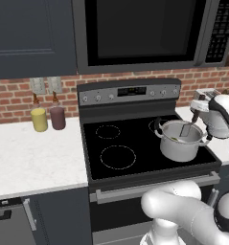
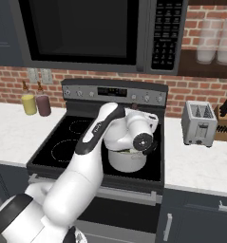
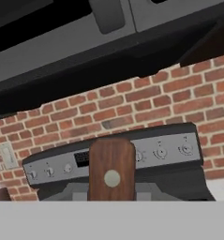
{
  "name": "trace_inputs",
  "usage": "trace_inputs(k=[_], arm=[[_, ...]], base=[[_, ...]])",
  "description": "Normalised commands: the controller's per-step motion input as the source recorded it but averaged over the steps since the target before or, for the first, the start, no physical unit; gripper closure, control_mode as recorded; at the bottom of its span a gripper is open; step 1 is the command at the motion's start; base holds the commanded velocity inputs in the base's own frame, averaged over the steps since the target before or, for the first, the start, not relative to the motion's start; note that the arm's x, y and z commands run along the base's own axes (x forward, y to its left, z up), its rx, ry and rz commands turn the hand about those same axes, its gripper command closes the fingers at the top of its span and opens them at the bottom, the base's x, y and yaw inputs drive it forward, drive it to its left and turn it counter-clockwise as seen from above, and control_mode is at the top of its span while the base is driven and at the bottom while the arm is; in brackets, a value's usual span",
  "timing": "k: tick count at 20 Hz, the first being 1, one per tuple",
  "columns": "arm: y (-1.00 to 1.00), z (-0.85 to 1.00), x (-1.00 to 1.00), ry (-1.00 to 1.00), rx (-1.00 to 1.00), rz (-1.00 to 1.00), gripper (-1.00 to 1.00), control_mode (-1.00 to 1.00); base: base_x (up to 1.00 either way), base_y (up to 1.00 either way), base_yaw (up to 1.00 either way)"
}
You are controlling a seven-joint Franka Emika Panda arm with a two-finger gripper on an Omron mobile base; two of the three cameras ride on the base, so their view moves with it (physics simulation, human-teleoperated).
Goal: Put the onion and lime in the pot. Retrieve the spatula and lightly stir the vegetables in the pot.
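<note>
The pot (image 1: 179,140) stands on the stove's (image 1: 111,143) front right burner, at about 4 o'clock on the cooktop in the left base view, its black side handles turned out and a spot of green, probably the lime, just visible inside against the wall; the onion cannot be made out. Well to the left, at 9 o'clock from the pot, a yellow bottle (image 1: 39,118) and a maroon bottle (image 1: 57,116) sit on the white table (image 1: 29,158) against the brick wall, clear of the work. Moving right, the spatula (image 1: 185,129) hangs blade-down into the pot, its handle running up toward 1 o'clock to the end effector (image 1: 196,112), which seems to be clamped on the handle's top; the hand view looks down a brown wooden handle end (image 3: 111,171), so the grip appears firm, though the finger gap itself is hidden. Held upright like this, the blade can sweep the pot's floor, which suits the stirring step. At far right, a toaster (image 2: 199,123) stands on the table.
</note>
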Motion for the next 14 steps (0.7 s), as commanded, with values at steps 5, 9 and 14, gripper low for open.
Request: trace_inputs(k=[5, 9, 14], arm=[[0.00, -0.30, 0.06, 0.02, 0.00, 0.00, 1.00, -1.00], [0.00, -0.01, 0.04, 0.05, 0.00, 0.00, 1.00, -1.00], [0.00, -0.09, 0.10, 0.06, 0.00, 0.00, 1.00, -1.00]], base=[[0.00, 0.00, 0.00], [0.00, 0.00, 0.00], [0.00, 0.00, 0.00]])
